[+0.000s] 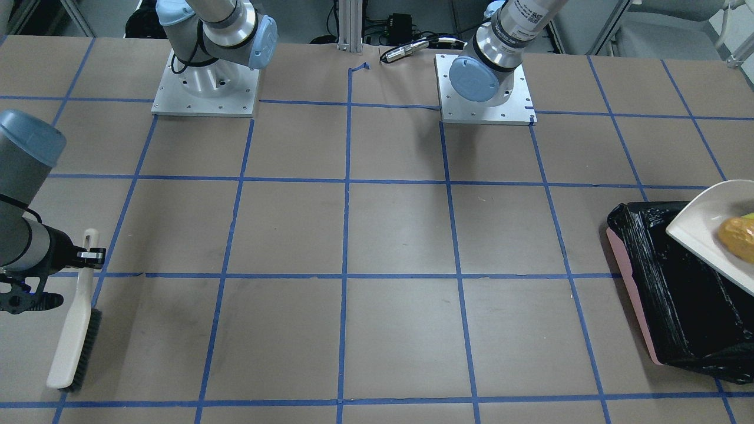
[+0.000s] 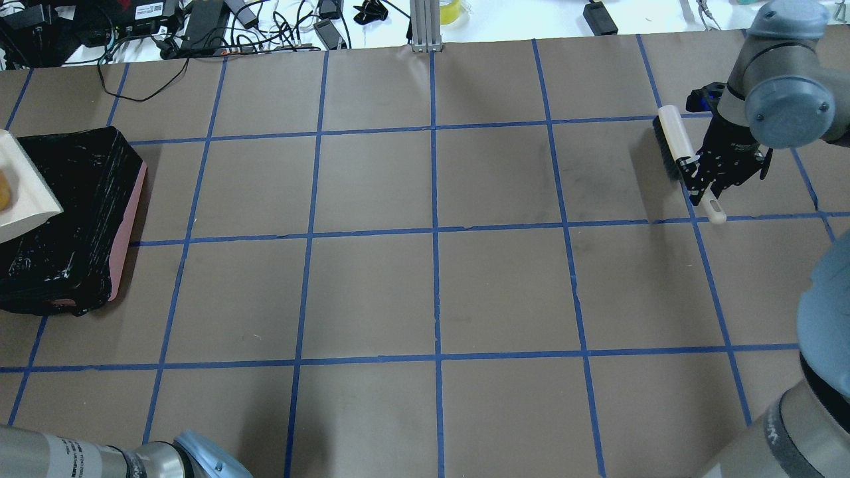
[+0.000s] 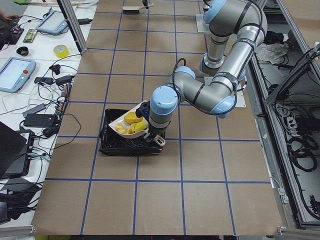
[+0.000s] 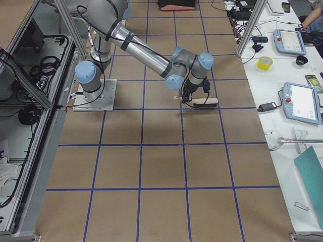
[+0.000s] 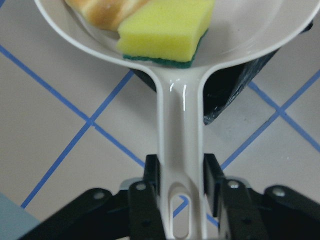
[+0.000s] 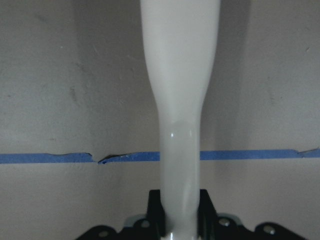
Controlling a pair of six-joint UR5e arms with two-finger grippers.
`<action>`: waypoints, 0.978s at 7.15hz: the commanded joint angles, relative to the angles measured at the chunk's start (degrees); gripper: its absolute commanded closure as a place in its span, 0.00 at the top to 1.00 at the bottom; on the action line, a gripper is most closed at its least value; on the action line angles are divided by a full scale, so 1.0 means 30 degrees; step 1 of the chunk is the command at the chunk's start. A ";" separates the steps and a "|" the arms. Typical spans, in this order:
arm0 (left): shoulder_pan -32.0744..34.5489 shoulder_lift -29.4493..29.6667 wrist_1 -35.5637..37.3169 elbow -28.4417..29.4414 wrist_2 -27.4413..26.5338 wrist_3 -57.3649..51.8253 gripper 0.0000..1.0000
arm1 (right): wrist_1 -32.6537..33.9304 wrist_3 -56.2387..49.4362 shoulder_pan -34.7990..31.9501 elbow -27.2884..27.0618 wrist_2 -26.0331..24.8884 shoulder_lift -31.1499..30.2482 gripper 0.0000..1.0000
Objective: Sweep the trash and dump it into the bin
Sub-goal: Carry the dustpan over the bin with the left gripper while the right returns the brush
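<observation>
Holding the dustpan (image 5: 181,125) by its handle, my left jaws pinched it from both sides. The sponge (image 5: 162,27) and croissant (image 5: 107,10) sat just ahead of them in the pan, the lump (image 1: 736,238) further in. The bin (image 2: 73,219) lay below and ahead of those jaws. My right jaws clamped the brush (image 2: 674,136) handle, well apart. I judged the sweeping done and the tipping-out not yet done, since all the trash I could see sat in the pan.

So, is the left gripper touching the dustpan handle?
Touching. In the left wrist view, the left gripper has its jaws pressed against both sides of the dustpan handle.
</observation>
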State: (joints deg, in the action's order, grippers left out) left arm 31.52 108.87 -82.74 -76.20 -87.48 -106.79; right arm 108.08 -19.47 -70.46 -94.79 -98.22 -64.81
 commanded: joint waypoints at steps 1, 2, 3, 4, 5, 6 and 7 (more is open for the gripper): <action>0.0824 0.0478 0.0273 0.0937 -0.1656 -0.0496 0.00 | 0.0008 0.0133 -0.0009 -0.0014 -0.0013 0.0128 0.16; 0.2253 0.0506 0.1406 0.0908 -0.3516 -0.2557 0.00 | 0.0008 0.0134 0.0019 -0.0043 -0.0041 0.0186 0.27; 0.2935 0.0536 0.2084 0.0821 -0.4375 -0.3767 0.00 | 0.0008 0.0134 -0.0009 -0.0014 -0.0042 0.0187 0.29; 0.3057 0.0594 0.2526 0.0791 -0.4848 -0.6245 0.00 | 0.0066 0.0134 -0.0010 0.0015 0.0045 0.0158 0.50; 0.3291 0.0798 0.4126 0.0674 -0.6738 -0.8300 0.00 | 0.0067 0.0018 -0.0010 0.0015 0.0104 0.0099 0.69; 0.3815 0.0800 0.5041 0.0412 -0.7685 -0.9712 0.00 | 0.0096 0.0017 -0.0010 0.0015 0.0105 0.0099 0.81; 0.4110 0.0800 0.6616 -0.0055 -0.8391 -1.0829 0.00 | 0.0096 0.0104 -0.0010 0.0015 0.0105 0.0041 0.84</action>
State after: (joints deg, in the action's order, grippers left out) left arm 42.53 111.19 -68.01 -74.99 -109.36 -134.30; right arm 108.33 -19.32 -70.49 -94.75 -97.94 -64.53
